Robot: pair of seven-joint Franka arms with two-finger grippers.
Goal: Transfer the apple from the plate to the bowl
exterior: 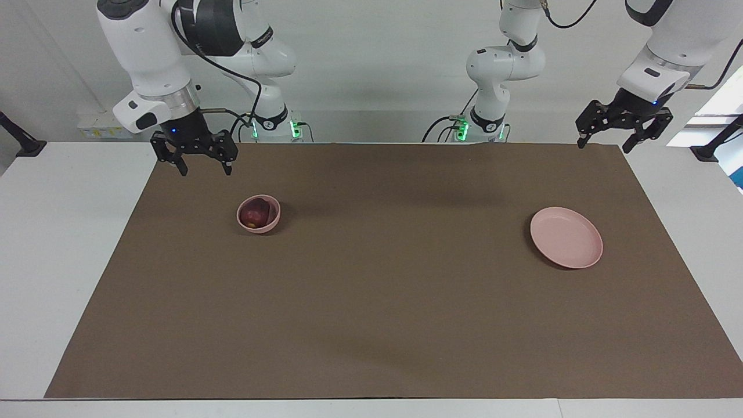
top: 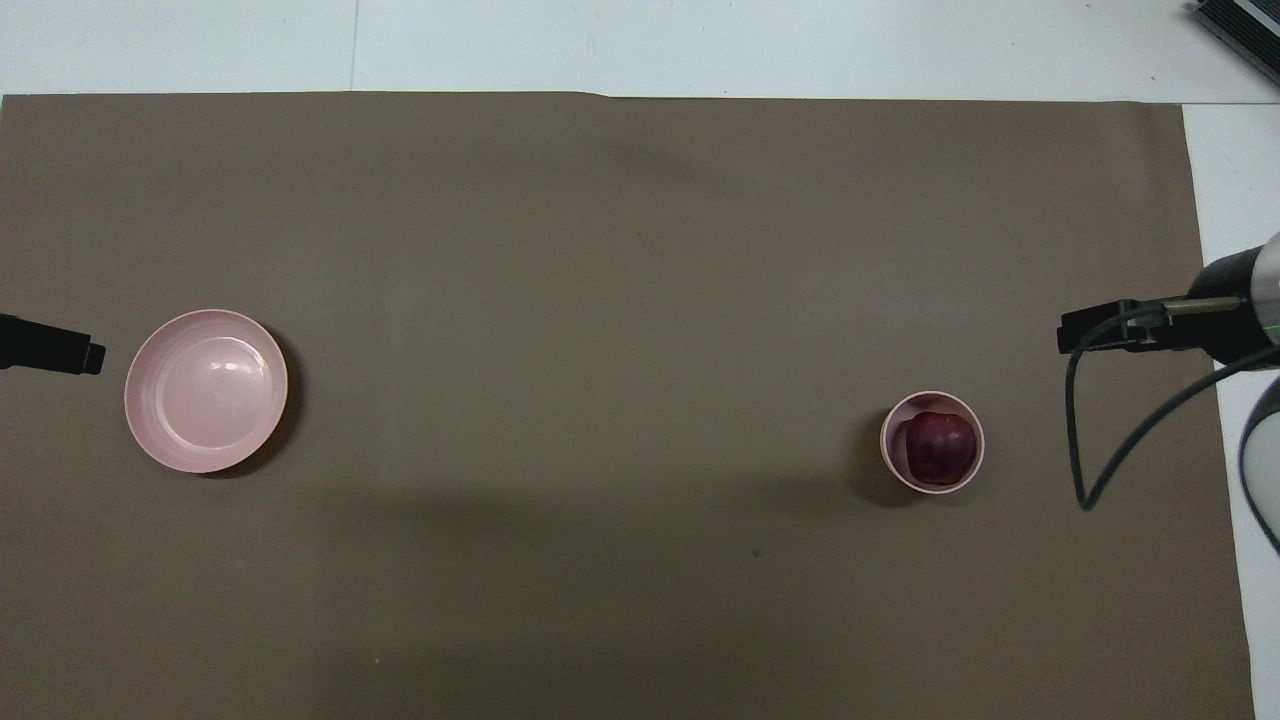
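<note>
The dark red apple (exterior: 255,216) lies inside the small deep pink bowl (exterior: 261,228) toward the right arm's end of the table. It also shows in the overhead view (top: 940,447), filling most of the bowl (top: 897,440). The flat pink plate (exterior: 566,238) sits bare toward the left arm's end, also in the overhead view (top: 205,390). My right gripper (exterior: 206,171) hangs open and empty, raised over the mat's edge, apart from the bowl (top: 1075,333). My left gripper (exterior: 603,146) (top: 85,357) hangs open and empty, raised over the mat's corner, apart from the plate.
A brown mat (exterior: 383,290) covers most of the white table (exterior: 52,244). The bowl and the plate stand far apart on it. A black cable (top: 1090,440) loops from the right arm's wrist.
</note>
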